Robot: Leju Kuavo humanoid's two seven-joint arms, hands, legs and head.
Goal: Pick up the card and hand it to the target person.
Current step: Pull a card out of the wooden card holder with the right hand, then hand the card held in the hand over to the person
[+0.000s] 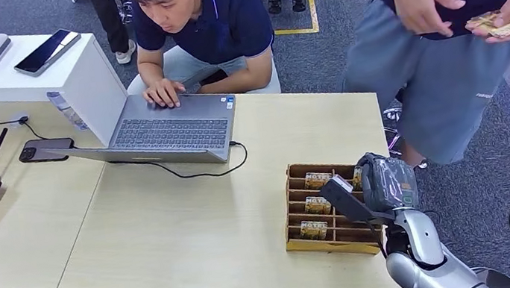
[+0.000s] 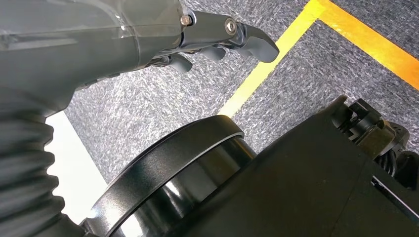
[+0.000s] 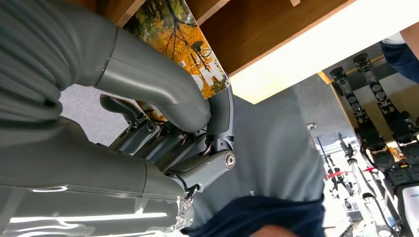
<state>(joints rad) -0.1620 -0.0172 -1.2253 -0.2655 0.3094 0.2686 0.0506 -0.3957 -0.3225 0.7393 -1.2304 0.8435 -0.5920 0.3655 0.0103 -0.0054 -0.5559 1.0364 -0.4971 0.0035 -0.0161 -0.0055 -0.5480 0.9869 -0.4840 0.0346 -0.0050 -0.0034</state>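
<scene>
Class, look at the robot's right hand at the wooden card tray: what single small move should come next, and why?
Probably lift the right hand straight up from the slotted wooden tray. The right wrist view shows its thumb and fingers pinching an autumn-tree printed card that sits beside the tray's wood, so the card likely needs clearing before it goes toward the standing person in grey shorts.

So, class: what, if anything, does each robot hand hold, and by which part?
The right hand pinches a card by its end, thumb against finger. The left hand holds nothing.
</scene>
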